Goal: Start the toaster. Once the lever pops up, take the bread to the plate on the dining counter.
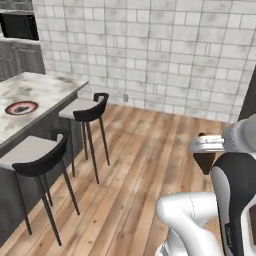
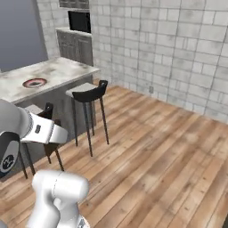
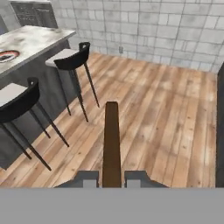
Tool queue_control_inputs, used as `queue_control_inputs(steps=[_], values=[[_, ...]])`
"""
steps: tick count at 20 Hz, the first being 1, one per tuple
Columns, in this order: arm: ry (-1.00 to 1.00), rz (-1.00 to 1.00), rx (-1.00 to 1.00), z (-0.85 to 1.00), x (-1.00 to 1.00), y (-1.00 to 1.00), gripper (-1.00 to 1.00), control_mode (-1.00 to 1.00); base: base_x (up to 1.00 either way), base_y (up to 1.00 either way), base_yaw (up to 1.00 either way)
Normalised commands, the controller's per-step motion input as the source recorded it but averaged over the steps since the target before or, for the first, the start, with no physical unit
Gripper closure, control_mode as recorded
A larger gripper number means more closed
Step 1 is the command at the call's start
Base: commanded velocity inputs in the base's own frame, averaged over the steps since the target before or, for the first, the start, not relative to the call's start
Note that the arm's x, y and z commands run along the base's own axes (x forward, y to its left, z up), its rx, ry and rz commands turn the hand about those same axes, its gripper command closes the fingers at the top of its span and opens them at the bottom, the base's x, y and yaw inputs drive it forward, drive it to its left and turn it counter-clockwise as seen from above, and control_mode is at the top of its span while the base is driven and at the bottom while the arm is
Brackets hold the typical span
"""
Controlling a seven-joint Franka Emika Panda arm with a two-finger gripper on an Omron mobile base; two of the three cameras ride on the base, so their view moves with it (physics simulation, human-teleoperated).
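Gripper (image 3: 111, 177) is clamped on the bread (image 3: 111, 144): in the hand view the thin dark-brown slice stands edge-on between the two finger tips (image 3: 89, 179) and runs away from the camera over the wood floor (image 3: 148, 113). In the left base view the same slice pokes out as a dark wedge just below the hand; in the right base view the hand sits low left in front of the near stool, and I can't make out the slice there. So, judging from the grasp, the toasting and pick-up part looks done and we're in the carry leg. The dining counter (image 1: 47, 87) is ahead and off to the left, well apart from the gripper, with two black bar stools (image 1: 90, 111) lined up along its near side between us and the top. The plate (image 1: 21, 107) with the red rim sits on the marble near the middle of the counter top, something dark on it. Left to do: close the gap to the counter, get the hand up and over the stools, bring the slice above the plate and let go. Toaster placement relative to here: can't tell. Main risk is probably clipping a stool back on approach.
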Motion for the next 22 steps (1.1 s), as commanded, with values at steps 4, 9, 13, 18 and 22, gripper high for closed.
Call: queue_control_inputs(steps=[4,9,13,18,22], values=[[0.0,0.0,0.0,0.0,0.0,0.0,1.0,1.0,0.38,-0.71,0.57],[0.0,0.0,0.0,0.0,0.0,0.0,1.0,1.0,0.43,-0.69,0.58],[0.0,0.0,0.0,0.0,0.0,0.0,1.0,1.0,0.63,-0.61,0.58],[0.0,0.0,0.0,0.0,0.0,0.0,1.0,1.0,0.73,-0.56,0.59],[0.0,0.0,0.0,0.0,0.0,0.0,1.0,1.0,0.72,-0.53,0.59]])
